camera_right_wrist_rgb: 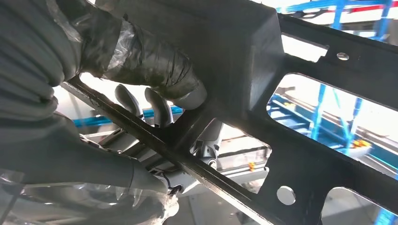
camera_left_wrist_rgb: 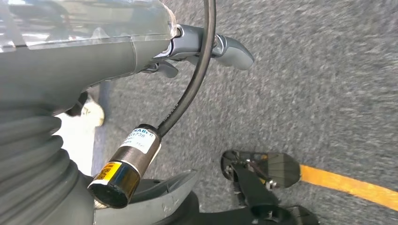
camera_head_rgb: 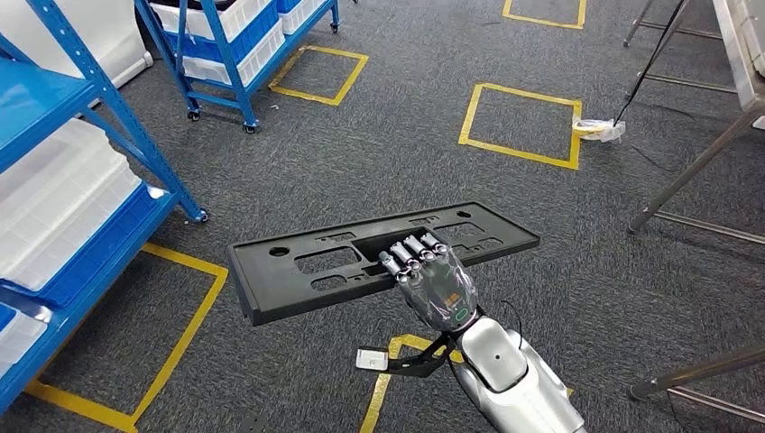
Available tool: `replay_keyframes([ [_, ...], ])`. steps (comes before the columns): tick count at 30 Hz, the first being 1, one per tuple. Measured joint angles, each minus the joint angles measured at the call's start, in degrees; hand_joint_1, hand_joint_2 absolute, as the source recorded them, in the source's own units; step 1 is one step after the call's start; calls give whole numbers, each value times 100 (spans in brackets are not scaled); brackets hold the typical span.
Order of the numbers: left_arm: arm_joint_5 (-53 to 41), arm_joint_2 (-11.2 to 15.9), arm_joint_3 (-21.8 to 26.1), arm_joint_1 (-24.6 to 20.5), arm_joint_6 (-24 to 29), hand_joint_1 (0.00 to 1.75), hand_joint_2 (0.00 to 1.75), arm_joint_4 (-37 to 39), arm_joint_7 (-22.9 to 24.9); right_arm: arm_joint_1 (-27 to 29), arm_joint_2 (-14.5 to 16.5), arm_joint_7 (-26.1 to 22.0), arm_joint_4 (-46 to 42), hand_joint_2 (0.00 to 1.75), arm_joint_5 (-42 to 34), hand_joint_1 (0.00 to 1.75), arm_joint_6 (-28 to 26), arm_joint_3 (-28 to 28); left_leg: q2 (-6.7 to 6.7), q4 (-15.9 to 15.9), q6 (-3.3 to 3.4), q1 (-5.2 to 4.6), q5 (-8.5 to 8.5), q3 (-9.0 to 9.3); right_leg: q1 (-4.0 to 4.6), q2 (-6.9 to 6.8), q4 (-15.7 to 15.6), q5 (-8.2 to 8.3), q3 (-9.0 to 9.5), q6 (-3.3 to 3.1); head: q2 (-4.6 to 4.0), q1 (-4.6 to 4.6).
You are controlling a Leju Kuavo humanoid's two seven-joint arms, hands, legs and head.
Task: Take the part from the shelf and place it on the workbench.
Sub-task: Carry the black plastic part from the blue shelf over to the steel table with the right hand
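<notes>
Right hand (camera_head_rgb: 439, 281) clamped on the near long edge of the part (camera_head_rgb: 298, 263), fingers (camera_head_rgb: 410, 253) laid over its top face, thumb (camera_right_wrist_rgb: 155, 70) pressed against the underside in the right wrist view. Silver forearm (camera_head_rgb: 505, 370) rising from the lower edge of the head view to meet that hand.

Part: long flat black plastic panel with cut-out windows and round holes, held roughly level above the grey carpet (camera_head_rgb: 379, 153), long axis running from lower left to upper right, well apart from the shelves. Gripped a little right of its middle.

Left hand (camera_left_wrist_rgb: 206, 47) hanging over the carpet in the left wrist view, grey thumb and a darker finger sticking out past the wrist cover with nothing between them; cannot tell whether curled or spread. Black cable (camera_left_wrist_rgb: 187, 93) looping past it down to a small cylindrical plug.

Blue shelf rack (camera_head_rgb: 99, 207) with white bins at left, a second blue rack (camera_head_rgb: 221, 54) on castors further back. Yellow tape squares (camera_head_rgb: 521, 124) on the floor, one beneath the part. Metal stand legs (camera_head_rgb: 695, 167) at right.
</notes>
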Motion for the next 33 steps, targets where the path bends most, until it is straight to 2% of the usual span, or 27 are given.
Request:
replay_keyframes([
  [1,4,-2,0,-9,-2,0,175,0,3,-6,-8,4,-1,175,4,175,0,0,-42,-48,17,-4,-19,18,-19,69,-3,21,-35,43,0,-1],
  [2,8,-8,0,-21,-6,0,175,-1,5,-10,-20,7,-3,175,9,175,0,0,15,-92,36,-12,-8,35,-36,144,-22,47,-61,92,0,-2],
  [3,12,-18,1,-34,-11,0,175,-1,9,-11,-40,10,-4,175,14,175,-1,0,91,-124,69,-8,20,54,-42,121,-24,57,-76,132,0,-2],
  [4,16,-33,1,-39,-20,0,175,-2,12,-23,-61,14,-3,175,20,175,-1,0,166,-173,107,-1,50,78,-29,-9,22,24,-103,164,0,4],
  [5,16,-54,2,-42,-27,0,175,-2,14,-47,-80,19,-1,175,25,175,-2,0,253,-221,147,4,78,99,-13,-199,163,-73,-173,191,0,14],
  [6,17,-73,2,-43,-33,0,175,-2,20,-78,-92,23,2,175,28,175,-2,0,339,-249,175,3,95,112,-7,-428,420,-230,-292,211,0,22],
  [7,17,-90,2,-40,-37,0,175,-2,28,-113,-98,28,7,175,29,175,-1,0,425,-256,193,-9,96,114,-8,-583,762,-417,-460,239,0,31],
  [8,17,-103,2,-37,-37,0,175,-2,36,-137,-104,33,13,175,29,175,0,0,520,-253,202,-18,91,112,-24,-652,1127,-580,-635,263,0,32],
  [9,17,-110,2,-37,-37,0,175,-2,44,-150,-113,36,22,175,28,175,0,0,614,-250,202,-22,83,112,-41,-681,1386,-659,-754,283,0,33],
  [10,17,-118,2,-39,-37,0,175,-2,48,-156,-125,39,34,175,27,175,0,0,703,-247,198,-24,74,114,-55,-700,1458,-637,-776,299,0,33],
  [11,17,-125,2,-45,-38,0,175,-2,48,-159,-137,41,43,175,27,175,0,0,785,-244,189,-24,64,119,-64,-727,1297,-514,-678,307,0,34],
  [12,17,-134,2,-52,-38,0,175,-2,48,-168,-146,42,49,175,27,175,0,0,859,-239,172,-24,50,129,-66,-787,935,-327,-470,307,0,34],
  [14,19,-152,2,-69,-39,0,175,-2,48,-210,-153,43,51,175,27,175,0,0,982,-223,122,-43,15,146,-26,-1022,181,-81,-62,252,0,33],
  [15,21,-160,2,-79,-38,0,175,-2,48,-236,-154,43,51,175,28,175,0,0,1033,-216,91,-56,-2,155,3,-1095,-27,-35,43,213,0,32],
  [16,27,-165,2,-87,-38,0,175,-2,47,-259,-157,44,55,175,29,175,-1,0,1084,-215,60,-70,-13,163,32,-1121,-96,-43,66,175,0,31],
  [18,53,-173,2,-103,-37,0,175,-2,46,-287,-165,49,66,175,38,175,-1,0,1164,-212,-2,-67,-46,178,35,-988,-112,-18,56,109,0,31],
  [19,65,-176,2,-109,-36,0,175,-2,46,-301,-169,55,73,175,41,175,-1,0,1110,-169,-29,-54,-95,168,20,-924,-133,-5,61,77,0,30],
  [20,76,-179,2,-117,-34,0,175,-2,46,-323,-170,61,80,175,45,175,0,0,995,-41,-48,-37,-192,119,3,-864,-154,12,69,33,0,29],
  [22,86,-180,2,-115,-29,0,175,-2,48,-375,-169,70,94,175,47,175,-1,0,668,610,-73,-13,-546,-174,-11,-733,-168,28,77,-27,0,27],
  [24,95,-180,2,-96,-27,0,175,-2,51,-399,-167,72,116,175,47,175,-1,0,534,1379,-85,-9,-821,-566,0,-575,-153,29,74,-48,0,25],
  [25,98,-180,2,-87,-26,0,175,-2,52,-398,-167,72,130,175,47,175,-1,0,521,1528,-84,-9,-801,-665,6,-489,-144,27,74,-48,0,26],
  [26,97,-180,2,-84,-26,0,175,-2,52,-398,-167,72,144,175,47,175,0,0,511,1434,-77,-9,-662,-653,8,-402,-131,25,74,-46,0,26],
  [27,97,-179,2,-86,-25,0,175,-2,52,-399,-167,72,152,175,47,175,0,0,471,1124,-65,-5,-437,-538,6,-313,-114,19,74,-38,0,25],
  [29,95,-175,2,-91,-21,0,175,-2,52,-409,-167,73,160,175,47,175,-1,0,209,336,-32,17,-69,-213,-2,-150,-62,1,52,-5,0,28],
  [30,95,-173,2,-93,-19,0,175,-2,52,-416,-166,73,161,175,47,175,-1,0,95,81,-20,27,13,-104,-9,-77,-40,1,24,25,0,28],
  [31,95,-171,2,-94,-18,0,175,-2,52,-420,-166,73,163,175,47,175,-1,0,21,-34,-8,26,22,-56,-20,-11,-29,9,-6,59,0,30],
  [33,99,-172,2,-101,-11,0,175,-2,54,-426,-167,77,178,175,46,175,-1,0,109,-68,28,8,38,-40,-40,121,-51,51,-49,141,0,28],
])
